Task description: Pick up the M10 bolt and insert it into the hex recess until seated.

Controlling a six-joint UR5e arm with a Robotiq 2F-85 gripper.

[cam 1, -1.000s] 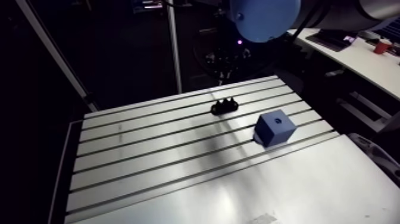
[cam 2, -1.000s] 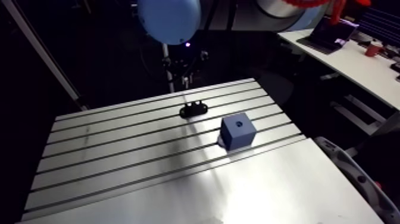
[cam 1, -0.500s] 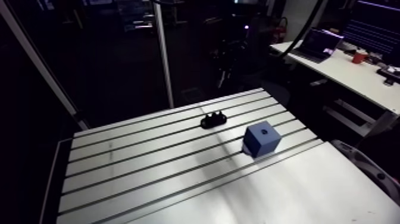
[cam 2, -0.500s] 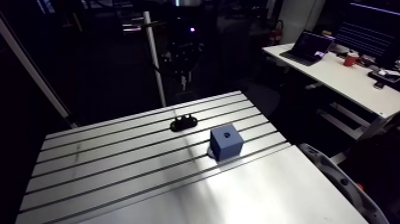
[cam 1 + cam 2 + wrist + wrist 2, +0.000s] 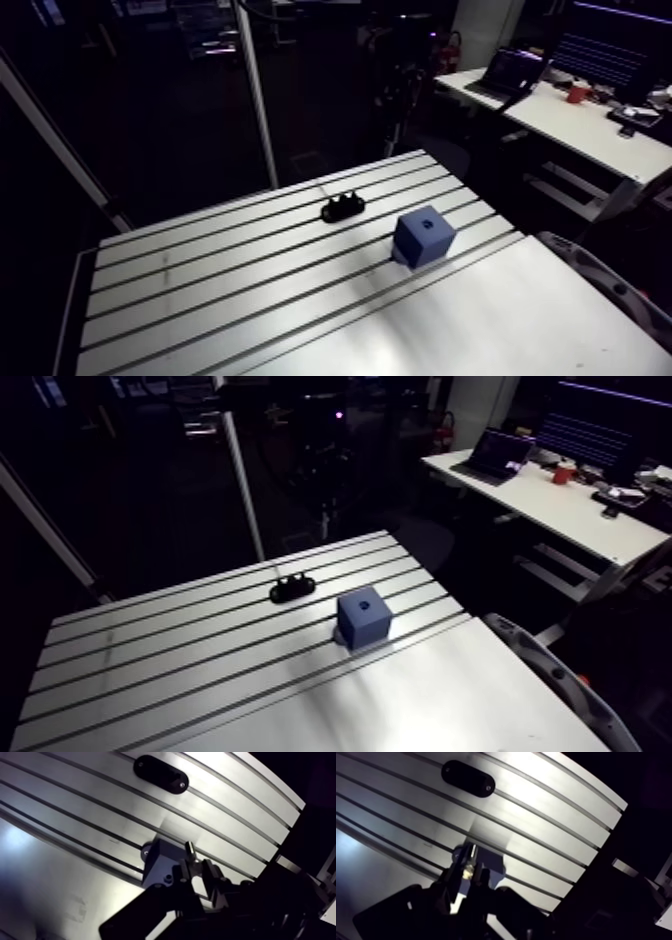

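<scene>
Clenched the jaws of the gripper (image 5: 195, 867) on what looked like the M10 bolt (image 5: 190, 849) in the wrist view, long axis running out along the fingers. Showed the blue block (image 5: 159, 859) just beyond and beside the bolt's tip, with the black holder (image 5: 161, 773) well ahead. Placed the block right of centre in the arm view, hex recess (image 5: 424, 226) facing up, holder to its upper left on the table (image 5: 200, 290). Probably called for bringing the bolt's axis plumb over that recess.
</scene>
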